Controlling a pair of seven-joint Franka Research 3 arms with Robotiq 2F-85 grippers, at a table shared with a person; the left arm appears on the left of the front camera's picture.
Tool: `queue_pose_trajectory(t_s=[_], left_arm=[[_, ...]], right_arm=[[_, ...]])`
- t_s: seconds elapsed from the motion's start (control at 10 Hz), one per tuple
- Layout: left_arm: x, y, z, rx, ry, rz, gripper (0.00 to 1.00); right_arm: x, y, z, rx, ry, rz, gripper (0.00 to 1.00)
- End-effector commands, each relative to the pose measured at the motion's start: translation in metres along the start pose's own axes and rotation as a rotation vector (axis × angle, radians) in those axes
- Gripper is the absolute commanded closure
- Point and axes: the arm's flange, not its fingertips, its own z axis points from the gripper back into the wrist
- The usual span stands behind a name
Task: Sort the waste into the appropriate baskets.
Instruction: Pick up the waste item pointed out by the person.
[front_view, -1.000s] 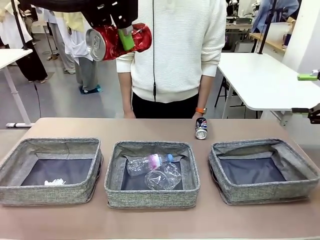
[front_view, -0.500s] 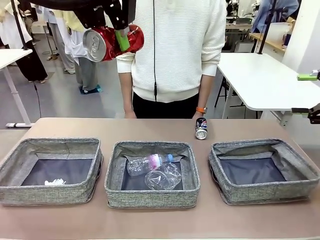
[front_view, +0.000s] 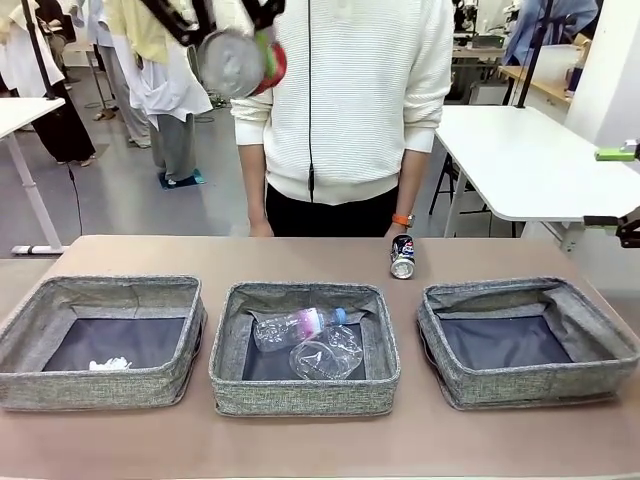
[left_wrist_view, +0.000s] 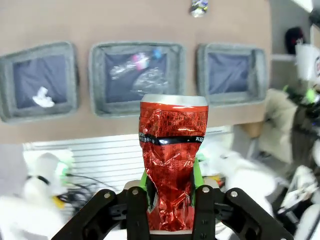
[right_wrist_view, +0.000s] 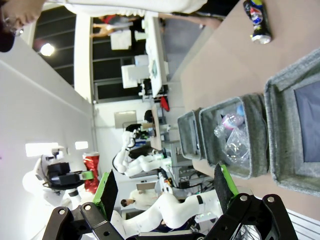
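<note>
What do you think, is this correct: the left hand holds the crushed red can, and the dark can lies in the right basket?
One detail is wrong. The front view shows the dark can on the bare table near the person, not in the right basket. The left hand does hold the crushed red can.

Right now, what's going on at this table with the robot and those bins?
The robot is sorting waste. Its left gripper holds a crushed red can high above the table. The middle basket has a plastic bottle and a clear cup; the left basket has crumpled white paper. A dark can sits on the table near the person. The right gripper is open, holding nothing.
</note>
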Motion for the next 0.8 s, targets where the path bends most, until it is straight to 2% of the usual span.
queue_pose_trajectory(t_s=[0.0,0.1,0.2,0.4,0.7], left_arm=[[-0.001,-0.019,0.001,-0.119,-0.092,0.149,0.67],[0.004,-0.024,-0.001,-0.139,-0.067,0.215,0.67],[0.011,-0.03,-0.002,-0.209,-0.051,0.358,0.67],[0.013,-0.039,-0.007,-0.164,-0.043,0.348,0.67],[0.015,-0.044,-0.03,-0.004,0.018,0.272,0.67]], right_arm=[[-0.001,0.003,0.003,0.0,0.006,0.001,0.0],[-0.001,0.003,0.003,0.0,0.006,0.001,0.0],[-0.001,0.003,0.003,0.0,0.006,0.001,0.0],[-0.001,0.003,0.003,0.0,0.006,0.001,0.0],[-0.001,0.003,0.003,0.0,0.006,0.001,0.0]])
